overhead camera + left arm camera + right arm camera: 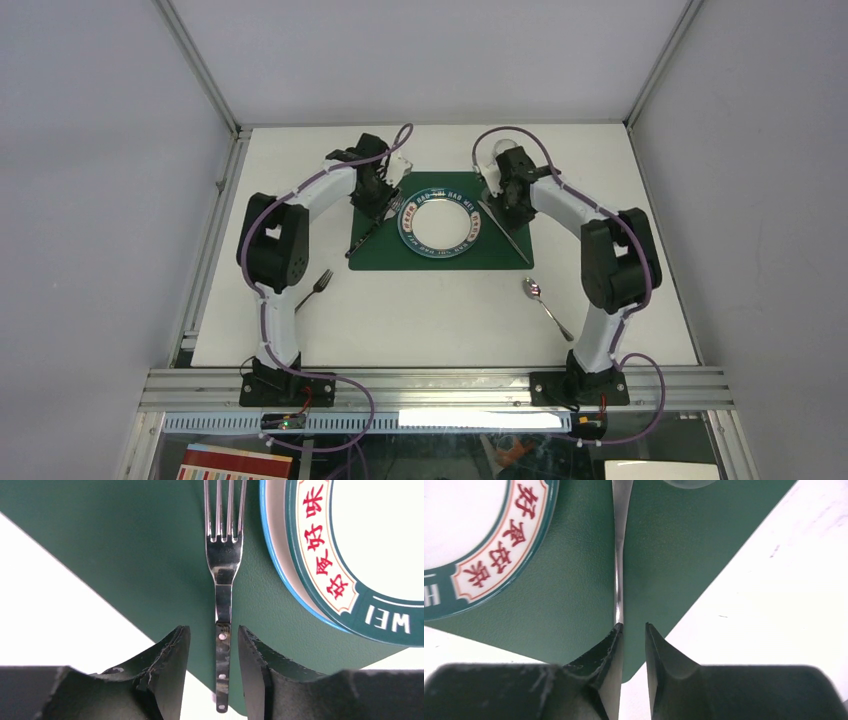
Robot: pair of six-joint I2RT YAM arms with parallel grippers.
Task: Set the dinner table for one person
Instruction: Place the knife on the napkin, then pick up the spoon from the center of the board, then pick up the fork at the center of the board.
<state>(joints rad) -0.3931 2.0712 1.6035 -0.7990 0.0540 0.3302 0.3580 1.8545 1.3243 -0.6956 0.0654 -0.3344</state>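
Overhead arrangement of a single place setting on the white table [430, 320], with 12 o'clock taken as the side away from the arm bases. A dark green placemat [450, 263] lies on the table just toward 12 o'clock of its middle, and a round plate [440, 250] with a teal rim bearing red characters sits in the middle of the placemat. At 9 o'clock of the plate a fork [223, 570] lies flat on the placemat, tines toward 12 o'clock and close beside the plate rim, its handle end reaching past the placemat's left edge. The left gripper [212, 630] is low over this handle, its fingers [170, 665] set a little apart on either side, with a sliver of placemat showing between each one and the metal, so nothing is clamped. At 3 o'clock of the plate a knife [512, 242] lies on the placemat, angled outward toward 5 o'clock. The right gripper [633, 627] stands over it with only a narrow gap between the fingers; the knife runs up to the tip of one finger, and whether they touch cannot be told. A second fork [315, 288] lies on the bare table at 8 o'clock of the placemat, and a spoon [545, 305] at 5 o'clock, both well apart from the grippers.
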